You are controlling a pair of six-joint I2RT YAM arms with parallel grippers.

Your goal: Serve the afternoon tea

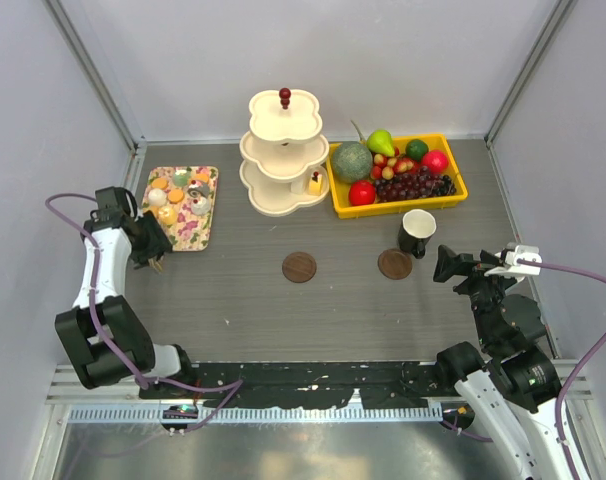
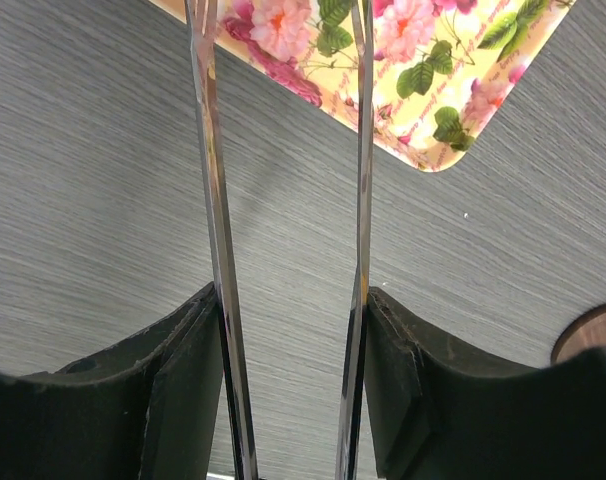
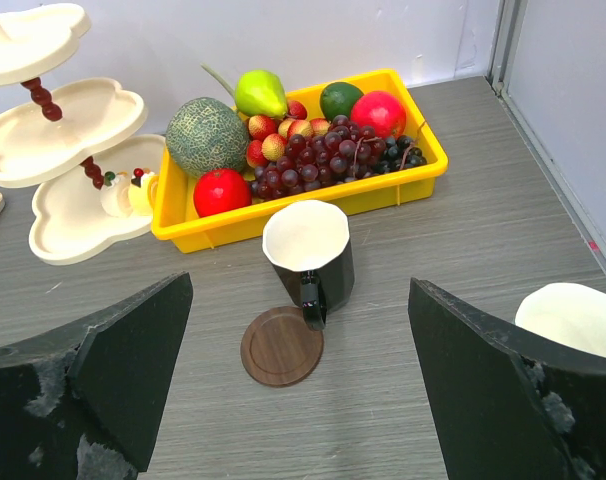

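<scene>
My left gripper [image 1: 154, 256] is shut on metal tongs [image 2: 215, 200], whose two blades stand apart between my pads [image 2: 188, 380]. It hovers over the table at the near edge of the flowered tray [image 1: 194, 238], which carries several small sweets [image 1: 167, 198]. A yellow cake wedge [image 1: 314, 183] lies on the bottom tier of the cream stand [image 1: 273, 195]. The black mug [image 1: 417, 232] stands beside the right wooden coaster [image 1: 394, 264]. My right gripper [image 1: 446, 265] is open and empty, just right of that mug [image 3: 308, 255]. A white mug rim [image 3: 573, 315] shows behind my right finger.
A yellow tray of fruit [image 1: 453, 195] sits behind the black mug. A second coaster [image 1: 299, 266] lies mid-table. Grey walls with metal posts close in the left, back and right sides.
</scene>
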